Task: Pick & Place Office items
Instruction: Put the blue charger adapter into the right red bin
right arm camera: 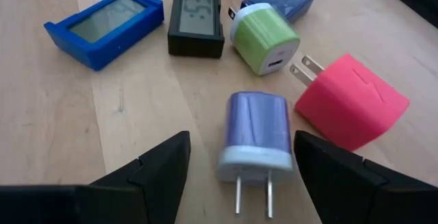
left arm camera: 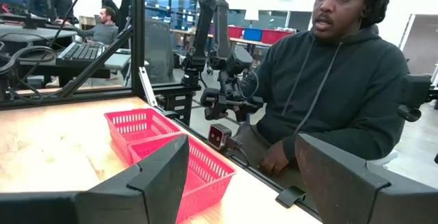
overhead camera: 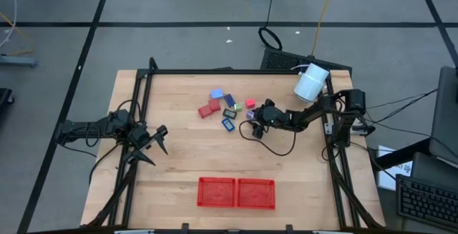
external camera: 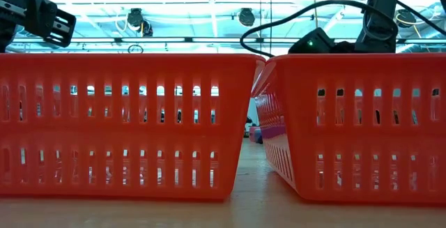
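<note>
The office items lie in a loose cluster at the table's far middle: red blocks (overhead camera: pixel 209 108), a light blue one (overhead camera: pixel 216 93), a blue-framed clock (right arm camera: pixel 106 25), a black clock (right arm camera: pixel 196 22), a green plug (right arm camera: pixel 263 38), a pink plug (right arm camera: pixel 349 101) and a purple plug (right arm camera: pixel 256 131). My right gripper (overhead camera: pixel 255 117) is open and slants down at the cluster from the right. Its fingers stand on either side of the purple plug, which lies flat with its prongs toward the gripper. My left gripper (overhead camera: pixel 159 144) waits open at the table's left.
Two red mesh trays (overhead camera: pixel 236 192) stand side by side at the table's near edge. A large white cylinder (overhead camera: pixel 311 84) sits at the far right beside my right arm's base. A person (left arm camera: pixel 335 80) sits just beyond the table's edge, near the trays.
</note>
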{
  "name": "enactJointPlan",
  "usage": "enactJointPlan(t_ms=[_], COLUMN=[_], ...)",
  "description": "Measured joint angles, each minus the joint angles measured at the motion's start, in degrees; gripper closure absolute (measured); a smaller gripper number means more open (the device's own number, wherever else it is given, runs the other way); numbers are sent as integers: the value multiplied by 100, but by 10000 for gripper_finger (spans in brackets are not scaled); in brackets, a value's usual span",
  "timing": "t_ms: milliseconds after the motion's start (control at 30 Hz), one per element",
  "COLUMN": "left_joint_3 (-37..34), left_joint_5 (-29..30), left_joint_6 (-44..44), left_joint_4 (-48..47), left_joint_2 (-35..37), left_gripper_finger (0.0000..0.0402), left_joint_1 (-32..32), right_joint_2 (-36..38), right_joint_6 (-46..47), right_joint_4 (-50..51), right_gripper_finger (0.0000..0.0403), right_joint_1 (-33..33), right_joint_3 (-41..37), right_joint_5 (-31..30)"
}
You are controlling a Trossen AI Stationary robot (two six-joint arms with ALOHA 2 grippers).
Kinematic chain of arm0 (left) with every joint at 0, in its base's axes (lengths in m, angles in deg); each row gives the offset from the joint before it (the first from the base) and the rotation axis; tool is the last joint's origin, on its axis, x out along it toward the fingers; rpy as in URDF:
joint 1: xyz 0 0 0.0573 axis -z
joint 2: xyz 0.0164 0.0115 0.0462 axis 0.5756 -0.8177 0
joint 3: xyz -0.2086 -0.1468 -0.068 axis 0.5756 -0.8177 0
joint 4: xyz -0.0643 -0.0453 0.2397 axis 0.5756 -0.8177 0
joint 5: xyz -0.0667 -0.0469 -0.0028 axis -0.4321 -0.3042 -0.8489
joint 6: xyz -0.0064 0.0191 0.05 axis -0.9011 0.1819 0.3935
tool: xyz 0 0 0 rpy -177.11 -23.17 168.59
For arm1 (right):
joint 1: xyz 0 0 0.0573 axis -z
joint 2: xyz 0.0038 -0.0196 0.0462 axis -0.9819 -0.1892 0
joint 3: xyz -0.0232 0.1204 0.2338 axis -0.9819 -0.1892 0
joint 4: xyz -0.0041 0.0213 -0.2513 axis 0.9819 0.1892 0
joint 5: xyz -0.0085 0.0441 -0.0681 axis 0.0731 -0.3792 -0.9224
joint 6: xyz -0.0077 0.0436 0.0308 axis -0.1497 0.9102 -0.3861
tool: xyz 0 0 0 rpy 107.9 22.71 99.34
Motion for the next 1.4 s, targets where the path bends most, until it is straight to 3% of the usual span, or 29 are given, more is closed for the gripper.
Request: enactJointPlan(t_ms=[1400], left_joint_3=[0], left_joint_5=[2], left_joint_6=[2], left_joint_4=[1], left_joint_2=[0], left_gripper_finger=[131], left_joint_1=[0], right_joint_2=[46], right_joint_6=[284], right_joint_4=[48], right_gripper_finger=[149], right_joint_1=[109], right_joint_3=[0], right_joint_5=[20])
